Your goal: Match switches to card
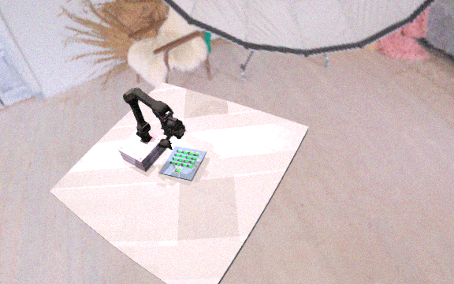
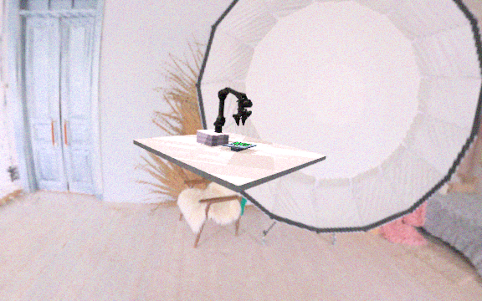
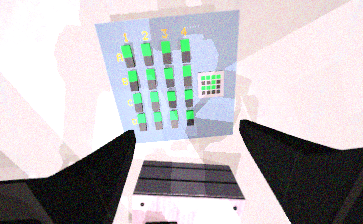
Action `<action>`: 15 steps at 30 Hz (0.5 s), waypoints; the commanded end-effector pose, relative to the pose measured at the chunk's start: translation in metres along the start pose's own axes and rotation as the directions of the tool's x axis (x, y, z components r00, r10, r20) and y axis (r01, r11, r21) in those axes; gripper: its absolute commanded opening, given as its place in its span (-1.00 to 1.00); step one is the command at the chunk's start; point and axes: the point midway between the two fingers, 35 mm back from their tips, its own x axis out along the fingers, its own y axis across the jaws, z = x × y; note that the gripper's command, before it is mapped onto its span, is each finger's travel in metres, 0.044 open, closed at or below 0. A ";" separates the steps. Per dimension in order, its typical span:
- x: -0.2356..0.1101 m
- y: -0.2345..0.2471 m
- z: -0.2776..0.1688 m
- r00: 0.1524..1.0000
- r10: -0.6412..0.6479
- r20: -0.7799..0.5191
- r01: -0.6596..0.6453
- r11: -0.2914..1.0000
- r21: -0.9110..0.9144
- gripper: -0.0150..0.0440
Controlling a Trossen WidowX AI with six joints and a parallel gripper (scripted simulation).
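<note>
Hanging high above the near edge of the panel (image 3: 217,30), the claw (image 2: 241,119) has its fingers spread wide and holds nothing. In the wrist view the two dark fingers frame the arm's grey base block (image 3: 184,182), with the blue panel lying farther out.

The switches (image 3: 164,82) stand in a four-by-four grid, columns numbered along the far edge, rows lettered down the left side. The small card (image 3: 211,83) lies on the panel just to the right of the grid. Its squares look green in the farthest row, dark grey in the nearest row and mixed in the two between, though it is too small to read square by square with confidence.

The step in hand seems to be reading the card and choosing the first switch. To do it well, I would compare each square with its switch from a closer, steadier view, then come down with one fingertip on the raised end only, because neighbouring switches sit close together and wide fingers could catch two at once.

The table (image 2: 266,165) has open room all round the panel, and the panel sits well in from the table edges. Only the base block stands near, just beside the panel's near side.
</note>
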 end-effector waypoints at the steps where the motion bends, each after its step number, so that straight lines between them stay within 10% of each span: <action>1: 0.003 0.000 0.002 1.000 0.000 0.000 0.000 1.000 0.000 0.78; 7: 0.092 0.018 0.040 1.000 -0.006 -0.007 0.006 1.000 -0.005 0.24; 15: 0.098 0.019 0.041 1.000 -0.007 -0.005 0.007 1.000 -0.005 -0.47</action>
